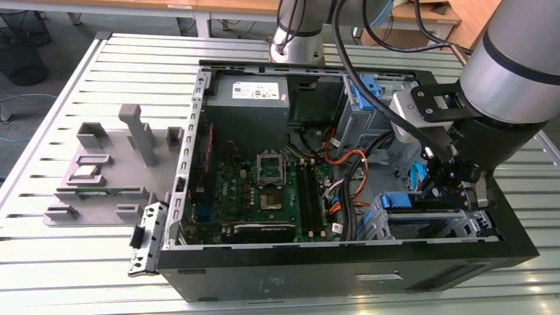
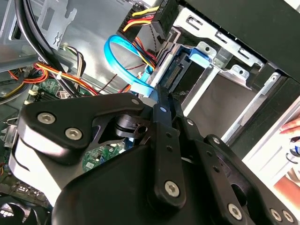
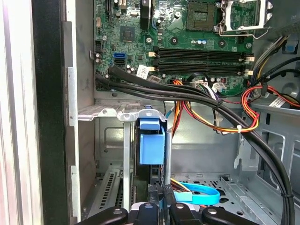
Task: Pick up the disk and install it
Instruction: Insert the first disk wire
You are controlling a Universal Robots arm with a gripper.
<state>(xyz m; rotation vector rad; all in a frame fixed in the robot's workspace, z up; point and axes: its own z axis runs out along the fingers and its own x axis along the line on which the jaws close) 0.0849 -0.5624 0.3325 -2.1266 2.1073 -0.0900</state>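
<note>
Exterior view: gripper [image 1: 457,190] is down inside the open PC case [image 1: 289,275], at the drive cage [image 1: 429,223] in the corner on the exterior view's right, near the case's front edge. The disk [image 1: 405,201] sits in that cage, its blue carrier bracket showing just beside the fingers. Jaw gap: nearly closed. In the first wrist view, the disk [image 3: 151,145] stands on edge in the cage slot, blue tab facing the camera, with the gripper [image 3: 161,208] right at its near end; whether they touch isn't clear. The arm [image 1: 516,59] comes in over the case from the exterior view's right, wrist pointing down. Motherboard [image 1: 262,184] lies flat in the case, well apart from the gripper. Cable bundle [image 3: 197,96] runs between the cage and the motherboard.
</note>
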